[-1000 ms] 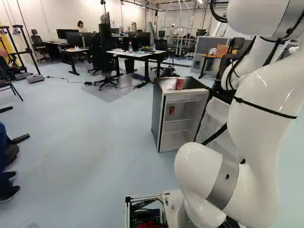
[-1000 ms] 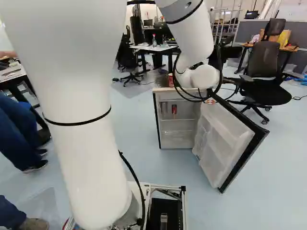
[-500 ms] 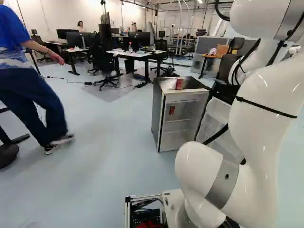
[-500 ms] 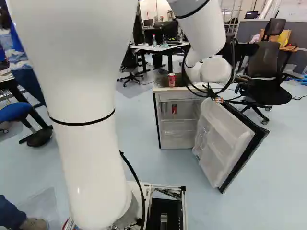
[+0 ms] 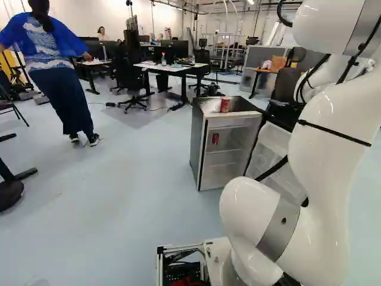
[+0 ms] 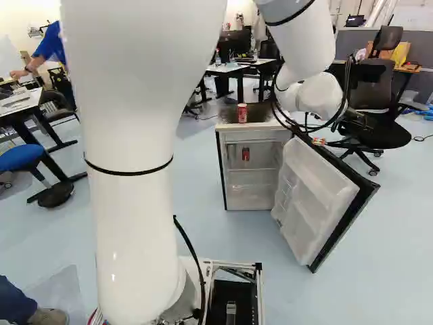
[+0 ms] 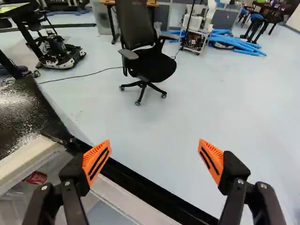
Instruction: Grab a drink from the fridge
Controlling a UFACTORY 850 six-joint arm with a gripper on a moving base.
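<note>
Over white-lined open door (image 6: 314,196) of small dark-sided fridge (image 5: 197,140): black orange-padded hand (image 7: 153,153), wide; red can (image 6: 245,154) inside fridge, left of hand.

In the right base view, my white arm (image 6: 321,95) now sits farther right, past the mini fridge's (image 6: 254,172) top right corner.

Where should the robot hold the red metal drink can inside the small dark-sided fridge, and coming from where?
The can stands upright, so its round middle looks best, one finger each side. The gripper should probably come level through the open front, because the fridge covers the can from above.
</note>
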